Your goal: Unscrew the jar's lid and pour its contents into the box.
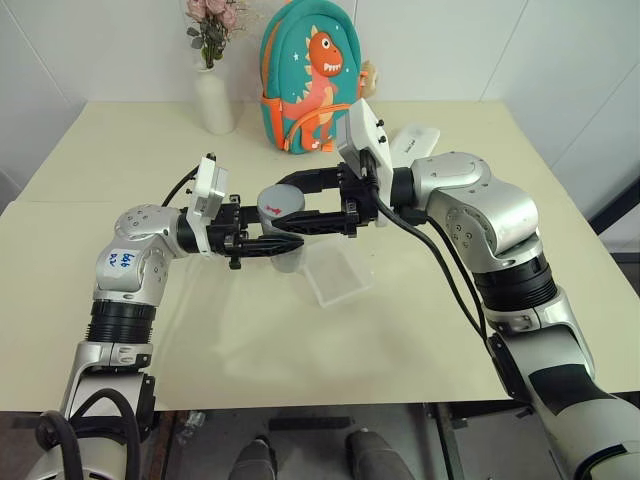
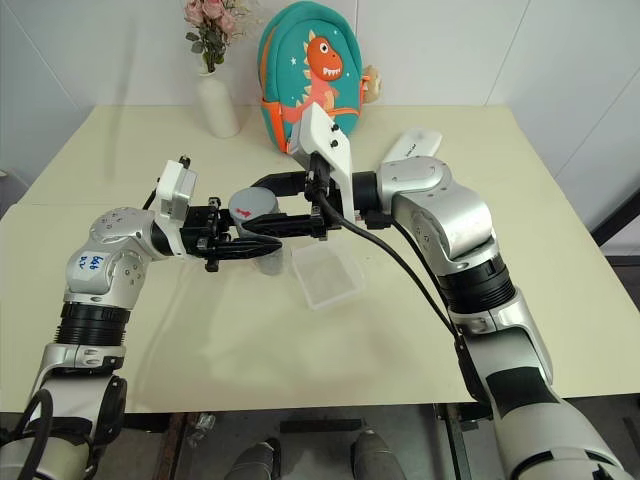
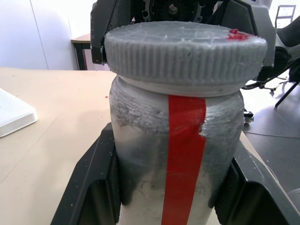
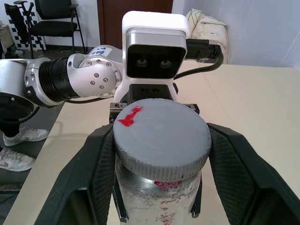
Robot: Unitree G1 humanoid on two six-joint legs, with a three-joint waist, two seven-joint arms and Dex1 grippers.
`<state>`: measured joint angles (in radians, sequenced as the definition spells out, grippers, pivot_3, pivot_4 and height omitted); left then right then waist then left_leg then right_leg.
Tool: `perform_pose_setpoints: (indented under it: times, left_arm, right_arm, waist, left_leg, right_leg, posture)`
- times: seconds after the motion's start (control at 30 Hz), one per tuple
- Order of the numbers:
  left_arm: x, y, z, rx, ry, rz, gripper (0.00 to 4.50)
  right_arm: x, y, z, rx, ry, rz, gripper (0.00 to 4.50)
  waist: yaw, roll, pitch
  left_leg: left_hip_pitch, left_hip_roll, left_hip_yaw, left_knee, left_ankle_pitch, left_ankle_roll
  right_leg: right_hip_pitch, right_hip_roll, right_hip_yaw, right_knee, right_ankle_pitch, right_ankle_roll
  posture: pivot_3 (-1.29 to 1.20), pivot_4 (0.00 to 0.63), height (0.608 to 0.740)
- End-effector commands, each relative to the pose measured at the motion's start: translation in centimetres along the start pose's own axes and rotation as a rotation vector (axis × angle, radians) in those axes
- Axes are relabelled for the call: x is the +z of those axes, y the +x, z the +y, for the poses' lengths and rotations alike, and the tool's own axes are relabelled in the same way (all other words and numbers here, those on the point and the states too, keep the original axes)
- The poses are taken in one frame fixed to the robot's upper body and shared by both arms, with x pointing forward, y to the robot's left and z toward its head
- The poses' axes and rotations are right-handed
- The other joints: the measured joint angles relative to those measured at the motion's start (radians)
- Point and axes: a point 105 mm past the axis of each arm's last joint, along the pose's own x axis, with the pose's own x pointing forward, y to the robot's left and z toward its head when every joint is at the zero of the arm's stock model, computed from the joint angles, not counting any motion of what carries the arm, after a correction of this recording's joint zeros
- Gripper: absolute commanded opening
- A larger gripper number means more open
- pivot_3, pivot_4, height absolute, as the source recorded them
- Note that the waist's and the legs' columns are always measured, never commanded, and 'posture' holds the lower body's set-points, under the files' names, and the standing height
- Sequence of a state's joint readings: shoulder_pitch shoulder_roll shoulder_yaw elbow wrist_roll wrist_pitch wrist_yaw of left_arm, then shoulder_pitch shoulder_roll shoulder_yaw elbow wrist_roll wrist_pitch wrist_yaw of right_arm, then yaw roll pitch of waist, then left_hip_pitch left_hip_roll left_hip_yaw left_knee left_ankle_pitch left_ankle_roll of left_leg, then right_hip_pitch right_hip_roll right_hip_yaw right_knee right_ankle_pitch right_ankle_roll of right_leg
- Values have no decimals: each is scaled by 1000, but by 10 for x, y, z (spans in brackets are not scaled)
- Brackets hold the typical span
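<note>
Arms meet level over the worktop [image 1: 150, 350], each reaching inward toward the other. Left hand [image 1: 272, 243] clamps the jar [image 3: 173, 154] round its body, holding it upright just beside the box [image 1: 337, 275]. Right hand [image 1: 292, 207] pinches the lid [image 4: 161, 137], which sits on the jar's mouth.

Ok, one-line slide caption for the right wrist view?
Right gripper clamps the grey lid while the left gripper holds the jar beneath, lid on.
</note>
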<state>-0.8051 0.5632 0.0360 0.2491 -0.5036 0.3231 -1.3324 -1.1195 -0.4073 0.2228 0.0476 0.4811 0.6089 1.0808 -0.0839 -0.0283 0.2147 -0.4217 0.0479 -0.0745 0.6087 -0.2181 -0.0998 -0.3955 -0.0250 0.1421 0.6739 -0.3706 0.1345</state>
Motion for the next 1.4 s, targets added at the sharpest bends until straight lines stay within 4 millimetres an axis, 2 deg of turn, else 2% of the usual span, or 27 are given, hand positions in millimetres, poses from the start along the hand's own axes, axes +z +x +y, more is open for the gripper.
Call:
perform_pose_setpoints:
  times: [0.03,0.23,0.33,0.57,0.97,1.1,1.23,1.33,1.4]
  left_arm:
    - [-25,8,-13,-62,-71,47,2001]
    - [-24,14,-16,-61,-76,23,2001]
    - [-27,13,-18,-72,-84,37,2001]
    - [-32,10,-21,-101,-141,65,2001]
    - [-33,8,-21,-100,-150,69,2001]
    - [-26,9,-14,-69,-110,47,2001]
    - [-9,9,-7,-44,-59,4,2001]
    - [17,5,-2,-17,7,-28,2001]
    - [33,-3,-1,15,54,-33,2001]
  right_arm:
    - [47,-14,-9,-109,-180,-125,2526]
    - [35,-9,-1,-105,-134,-128,2526]
    - [36,-10,0,-101,-149,-128,2526]
    - [51,-20,-17,-110,-245,-92,2526]
    - [61,-22,-21,-87,-310,-110,2526]
    - [58,-23,-22,-94,-302,-109,2526]
    - [57,-26,-24,-120,-292,-109,2526]
    - [52,-41,-34,-206,-269,-90,2526]
    - [40,-58,-44,-306,-241,-41,2526]
  waist:
    - [0,0,0]
    - [0,0,0]
    - [0,0,0]
    - [1,0,0]
    - [-2,4,3]
    - [1,4,3]
    - [0,4,3]
    - [1,4,3]
    - [2,4,3]
  left_leg:
    - [0,0,0,0,0,0]
    - [0,0,0,0,0,0]
    - [0,0,0,0,0,0]
    - [0,0,0,2,0,0]
    - [0,1,0,0,0,0]
    - [0,0,0,2,0,0]
    - [0,0,0,1,0,0]
    - [0,0,0,1,0,0]
    - [0,0,0,1,0,0]
  right_leg:
    - [0,0,0,0,0,0]
    - [0,0,0,0,0,0]
    - [0,0,0,0,0,0]
    - [0,0,0,2,0,0]
    - [0,1,0,1,0,0]
    - [0,0,0,2,0,0]
    - [0,0,0,1,0,0]
    - [0,0,0,1,0,0]
    - [0,0,0,1,0,0]
  posture:
    - [0,150,740]
    - [0,150,740]
    - [0,150,740]
    - [0,150,740]
    - [0,150,740]
    - [0,150,740]
    - [0,150,740]
    - [0,150,740]
    - [0,150,740]
